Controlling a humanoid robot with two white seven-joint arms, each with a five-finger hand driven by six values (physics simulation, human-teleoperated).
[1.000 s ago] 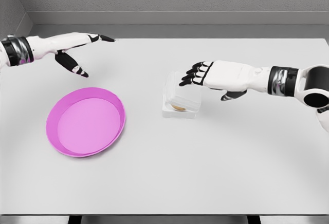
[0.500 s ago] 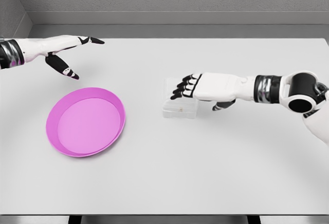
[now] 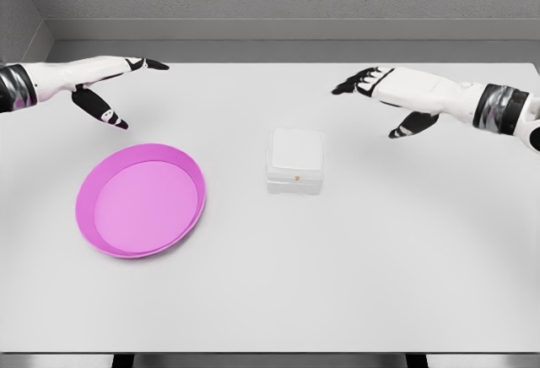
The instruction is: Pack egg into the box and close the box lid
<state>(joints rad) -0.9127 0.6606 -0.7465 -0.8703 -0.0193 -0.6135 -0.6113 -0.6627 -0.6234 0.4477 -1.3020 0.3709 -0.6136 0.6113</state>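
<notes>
Since half a second ago the right hand [image 3: 384, 89] has lifted off the box [image 3: 295, 161] and drawn back toward the upper right, so that it now hangs well apart from the box, over bare table [image 3: 337, 267], fingers loosely spread and holding nothing. The box sits near the middle of the table with its lid lying flat and level on top, which reads as closed; that would explain the hand's retreat, since a palm pressing down on the lid has no more to do once it is seated. The egg cannot be made out plainly through the pale translucent walls: a small yellowish speck shows low on the front face, and it may be the egg or only a latch, so I judge the egg to be inside rather than see it. To the left of the box, well apart from it, lies the pink plate [image 3: 105, 174], with nothing on it. Above and beyond the plate's far left rim the left hand [image 3: 105, 85] hovers, fingers open and extended, gripping nothing, apparently parked out of the way while the other arm worked.
</notes>
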